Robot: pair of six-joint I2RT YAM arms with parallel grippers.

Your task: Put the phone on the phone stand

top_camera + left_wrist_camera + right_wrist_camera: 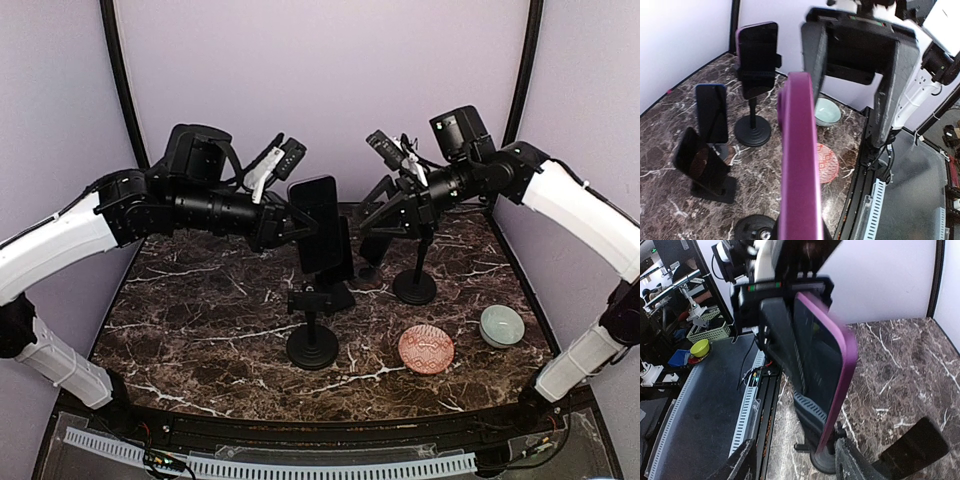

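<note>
Left claw [298, 226] is clamping shut on the phone [322, 210], pinching it across its thin faces from the 9 o'clock side. In the right wrist view one of its fingers [772, 340] is pressing flat against the purple-cased handset. The phone is standing upright with its screen dark, directly above the phone stand [312, 345], and its lower edge is hanging clear above the stand's cradle. It is not seated there. Right claw [374, 218] is hovering just beside the phone at its 3 o'clock, with jaws standing apart and gripping nothing. The left wrist view is showing its two fingers spread wide behind the phone's top edge. The phone stand is resting on its round base near the middle of the marbled worktop [200, 330]. A pink patterned dish [426, 348] is lying near that base at 4 o'clock, and a pale green bowl [501, 325] is sitting near the dish at its 2 o'clock. A second stand [752, 132], a pole on a round foot, is holding another phone [757, 55] in its clamp toward the 1 o'clock side of the worktop, beneath the right arm. Two further dark phones [711, 112] are leaning on low props beside it, apart from the task stand.
</note>
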